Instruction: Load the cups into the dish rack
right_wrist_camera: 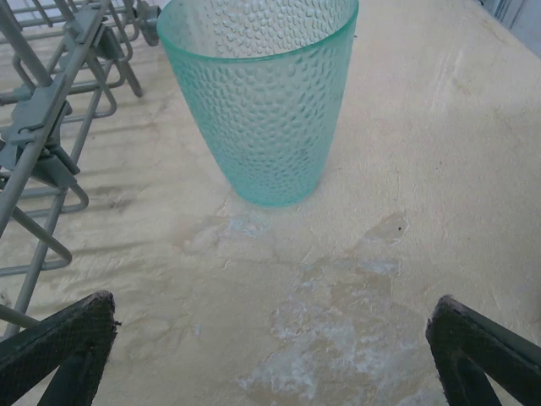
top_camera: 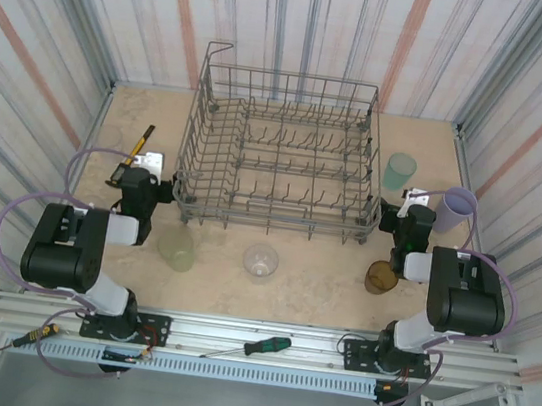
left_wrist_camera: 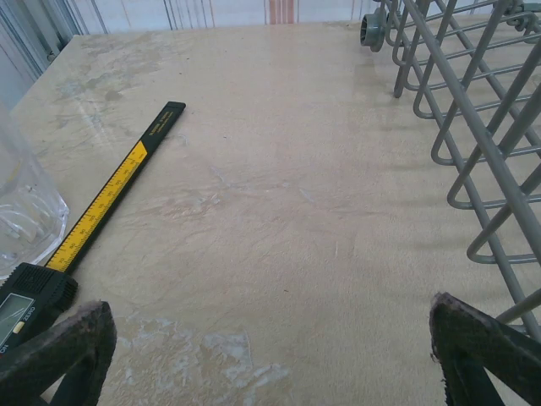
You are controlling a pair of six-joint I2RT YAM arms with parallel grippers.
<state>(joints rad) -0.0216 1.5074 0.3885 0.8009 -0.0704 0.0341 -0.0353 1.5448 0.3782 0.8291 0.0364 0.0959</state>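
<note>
The grey wire dish rack [top_camera: 277,159] stands at the back middle of the table with nothing in it. In front of it stand a pale yellow-green cup [top_camera: 176,247], a clear cup [top_camera: 261,260] and an amber cup [top_camera: 381,277]. To the rack's right are a teal cup [top_camera: 400,171] and a lavender cup [top_camera: 455,209]. My left gripper [top_camera: 139,180] is open beside the rack's left end [left_wrist_camera: 473,110], its jaws [left_wrist_camera: 270,355] wide over bare table, with a clear cup [left_wrist_camera: 25,207] at its left. My right gripper [top_camera: 415,215] is open, and the teal cup [right_wrist_camera: 262,93] stands upright just ahead of its jaws [right_wrist_camera: 270,355].
A yellow-and-black caliper [left_wrist_camera: 110,199] lies on the table left of the rack, running away from my left gripper. A green-handled screwdriver [top_camera: 253,346], a yellow screwdriver [top_camera: 14,340] and a wrench [top_camera: 439,405] lie on the near rail. Striped walls close in the table.
</note>
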